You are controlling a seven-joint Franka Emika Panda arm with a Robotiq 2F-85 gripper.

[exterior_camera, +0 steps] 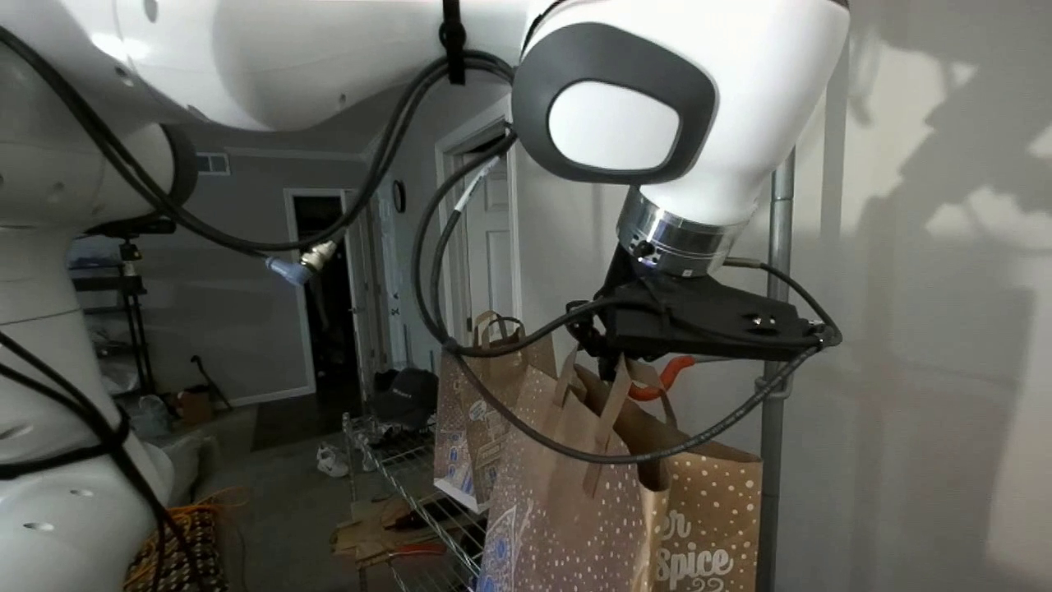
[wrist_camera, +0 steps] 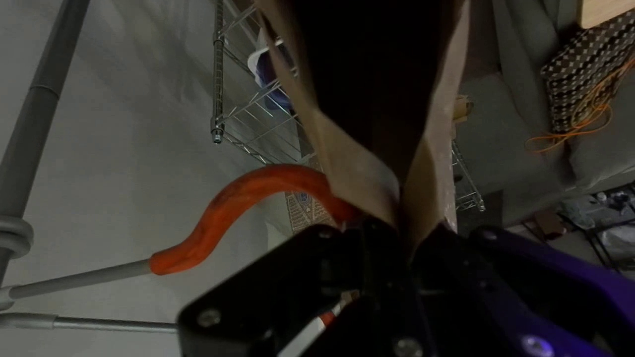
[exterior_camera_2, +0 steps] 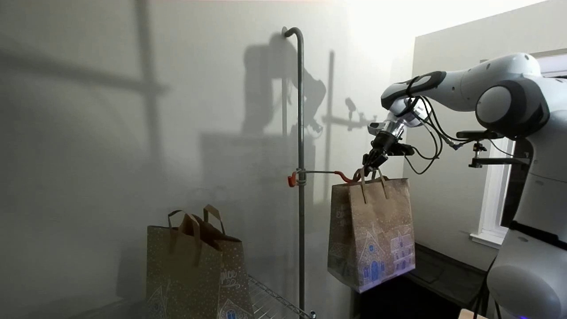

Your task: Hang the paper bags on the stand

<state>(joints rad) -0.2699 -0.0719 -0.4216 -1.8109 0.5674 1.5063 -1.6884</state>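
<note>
- Gripper (exterior_camera_2: 371, 167): positioned at the top of the held paper bag (exterior_camera_2: 384, 230). Fingers (wrist_camera: 317, 253) pinching the paper handles (exterior_camera_2: 363, 186) of that bag, as the wrist view shows.
- Held paper bag: hanging beneath the gripper, mouth upward. Brown, pale-dotted, with a printed house graphic low on its face in an exterior view.
- Stand (exterior_camera_2: 301, 110): upright grey pole (exterior_camera: 774, 427), bent at the top toward the wall (exterior_camera_2: 199, 110). A thin bar (exterior_camera_2: 321, 171) extends sideways from the pole toward the held paper bag and ends in an orange hook (exterior_camera_2: 346, 177).
- Orange hook: just beside the handles and fingertips in all views. Whether it passes through the handle loops cannot be determined.
- Other paper bag (exterior_camera_2: 190, 266): standing upright by the wire rack (wrist_camera: 218, 79), handles raised, well apart from the orange hook. In an exterior view the pole is between the two bags.
- Dark cap (exterior_camera: 411, 395): at the wire rack, near the other paper bag in an exterior view.
</note>
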